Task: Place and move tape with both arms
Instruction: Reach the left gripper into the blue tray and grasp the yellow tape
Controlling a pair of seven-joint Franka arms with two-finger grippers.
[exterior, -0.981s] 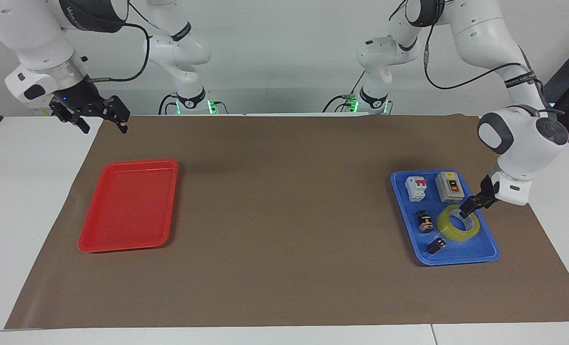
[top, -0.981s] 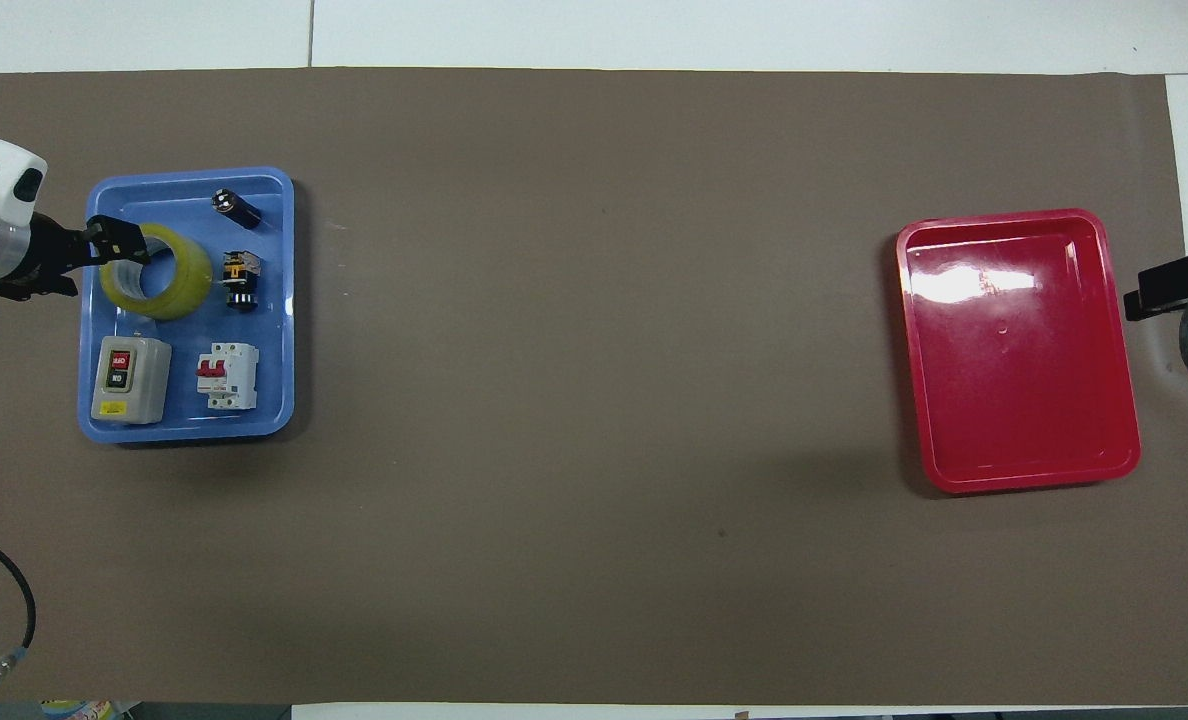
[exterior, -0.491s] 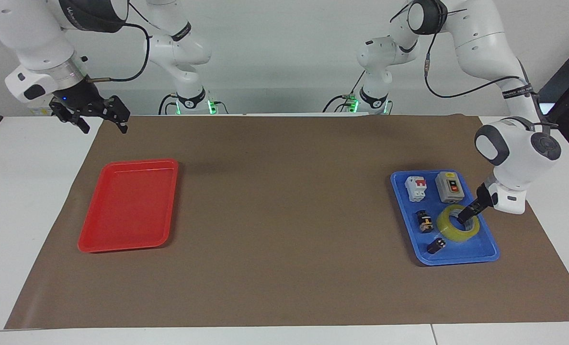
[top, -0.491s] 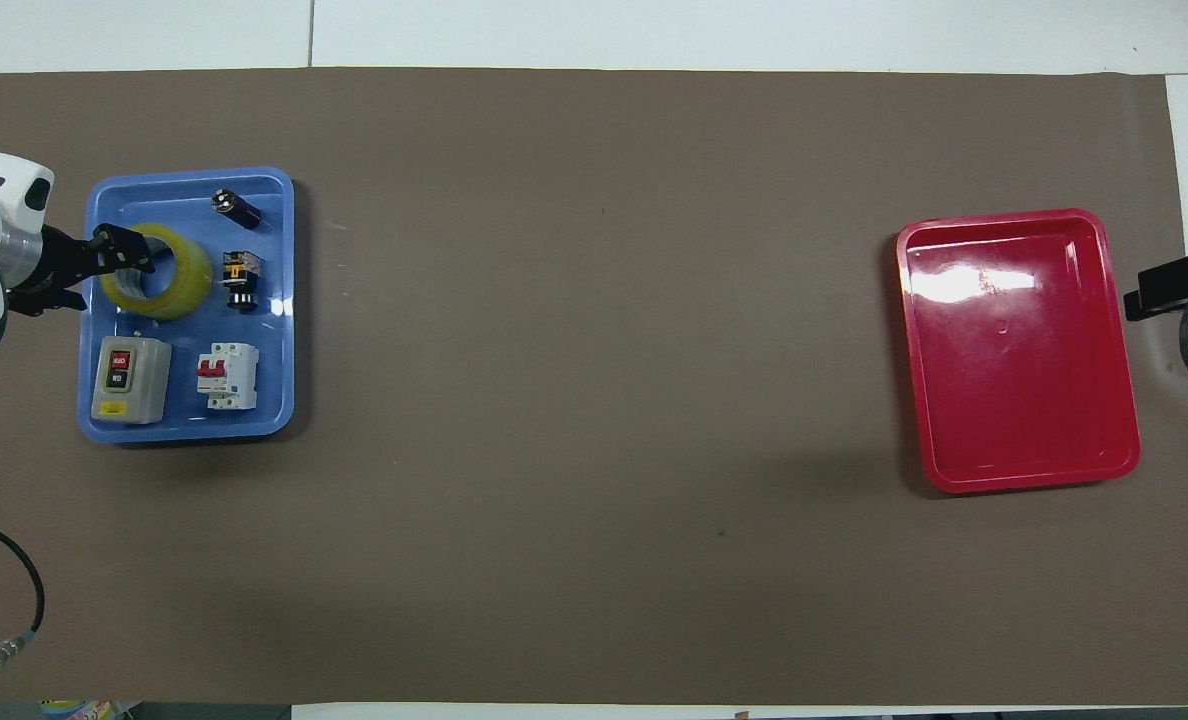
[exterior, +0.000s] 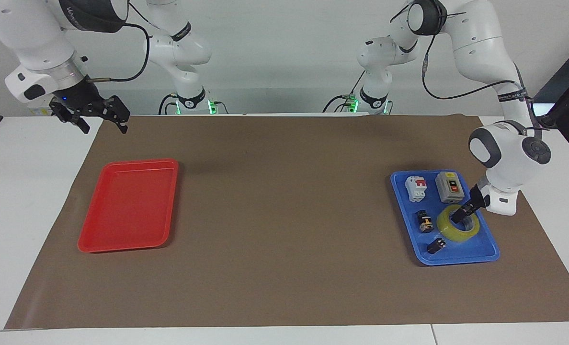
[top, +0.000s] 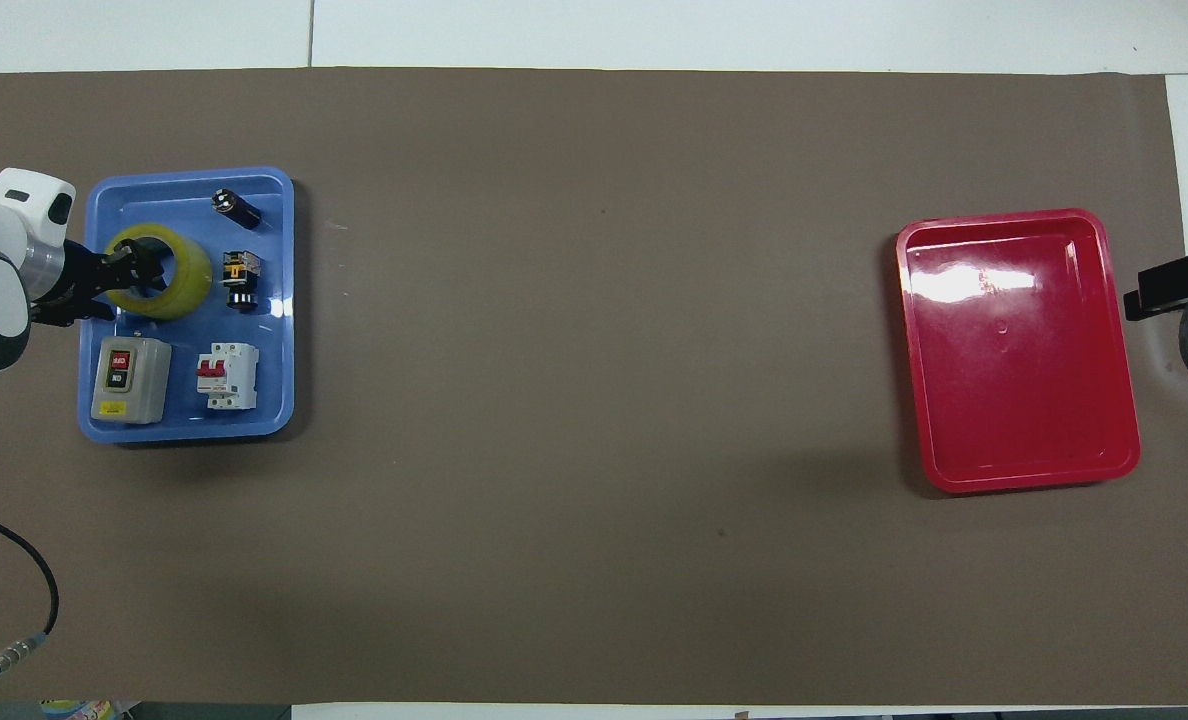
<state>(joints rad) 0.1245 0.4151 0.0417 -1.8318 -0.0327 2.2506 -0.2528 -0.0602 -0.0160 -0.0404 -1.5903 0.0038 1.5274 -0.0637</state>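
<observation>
The left gripper (exterior: 458, 216) is down at the roll of yellowish packing tape (exterior: 458, 226), its tips reaching into the ring at the edge that lies toward the left arm's end of the table. In the overhead view, one finger (top: 142, 256) seems to be inside the core, with the roll's wall at the gripper's tips. The fingers have not yet closed on that wall and only straddle it. The tape lies flat in the blue tray (exterior: 485, 251), directly under the gripper.

Around the gripper, in the same tray: the grey switch box (exterior: 449, 187) is just beside the wrist, nearer to the robots than the tape. The white circuit breaker with red levers (exterior: 415, 188) stands beside the switch box, toward the right arm's end. A small black and yellow part (exterior: 425, 222) sits just beside the tape, and a small dark cylinder (exterior: 436, 246) lies farther from the robots than that.

The red tray (exterior: 127, 206) lies well apart from the left gripper, toward the right arm's end of the brown mat (exterior: 284, 268).

The right gripper (exterior: 101, 122) waits in the air, with its fingers spread open and holding nothing. It hangs over the right arm's end of the table, clear of the red tray.
</observation>
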